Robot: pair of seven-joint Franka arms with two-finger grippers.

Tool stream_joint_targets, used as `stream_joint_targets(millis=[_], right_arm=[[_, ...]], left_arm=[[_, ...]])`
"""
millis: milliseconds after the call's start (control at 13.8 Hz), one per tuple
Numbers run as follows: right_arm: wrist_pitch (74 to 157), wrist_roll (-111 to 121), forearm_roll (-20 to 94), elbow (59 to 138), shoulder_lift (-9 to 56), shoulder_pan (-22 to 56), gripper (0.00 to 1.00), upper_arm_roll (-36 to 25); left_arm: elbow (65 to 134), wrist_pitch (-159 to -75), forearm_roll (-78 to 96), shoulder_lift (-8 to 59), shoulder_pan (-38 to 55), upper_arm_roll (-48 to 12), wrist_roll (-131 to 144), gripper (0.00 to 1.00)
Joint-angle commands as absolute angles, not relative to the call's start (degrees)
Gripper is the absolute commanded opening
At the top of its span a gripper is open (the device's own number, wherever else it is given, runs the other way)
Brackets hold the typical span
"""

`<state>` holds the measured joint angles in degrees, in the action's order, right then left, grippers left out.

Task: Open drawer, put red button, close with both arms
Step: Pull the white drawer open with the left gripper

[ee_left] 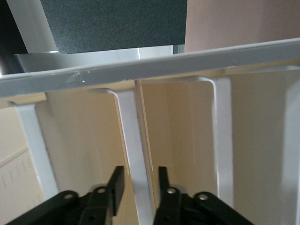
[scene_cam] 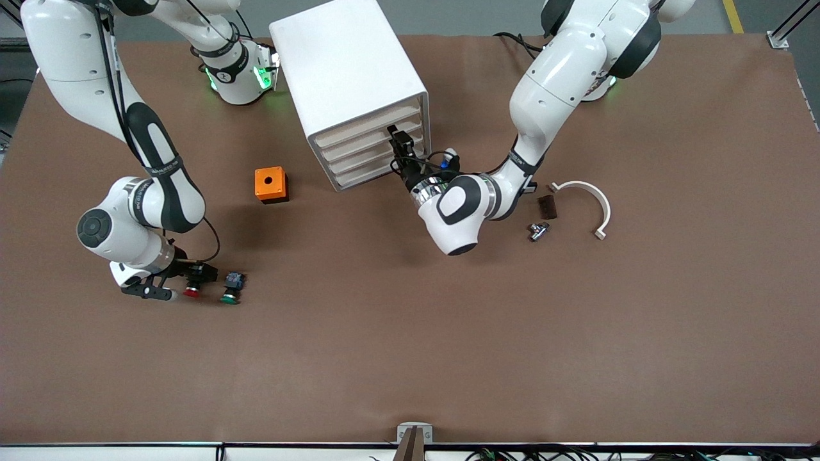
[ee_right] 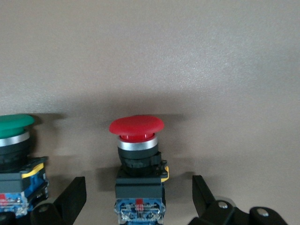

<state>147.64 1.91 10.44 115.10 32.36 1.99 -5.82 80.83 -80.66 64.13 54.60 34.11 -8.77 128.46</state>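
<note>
Red button (ee_right: 136,125) lay beside the green button (ee_right: 14,125), between the right gripper's (ee_right: 138,197) spread fingers; small, rigid, best pinched at its black body. Left gripper (ee_left: 141,187) straddled the drawer (scene_cam: 365,127) handle, narrowly apart.

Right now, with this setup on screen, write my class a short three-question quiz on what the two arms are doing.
1. True or false: the right gripper has open fingers on either side of the red button.
2. The left gripper is at: A) the orange box, B) a lower drawer of the cabinet, C) the white curved clip.
3. Which thing stands beside the red button, nearer the left arm's end of the table?

Key: 1 true; 2 B; 3 the green button.
</note>
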Motion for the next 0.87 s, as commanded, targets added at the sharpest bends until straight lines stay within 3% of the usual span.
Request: stream_joint_targets(millis=[0, 362, 796], right_arm=[[147.7, 1.8, 12.0, 115.0, 32.6, 2.0, 1.0, -5.7], [147.7, 1.8, 12.0, 115.0, 32.6, 1.8, 1.0, -5.7], [147.7, 2.0, 12.0, 113.6, 32.6, 1.6, 0.99, -5.7]], left_arm=[[80.7, -80.1, 65.6, 54.8, 35.2, -8.6, 129.5, 0.21], [80.7, -80.1, 65.7, 55.1, 35.3, -8.6, 130.9, 0.06], [80.4, -80.2, 65.7, 55.1, 32.2, -8.5, 131.0, 0.06]])
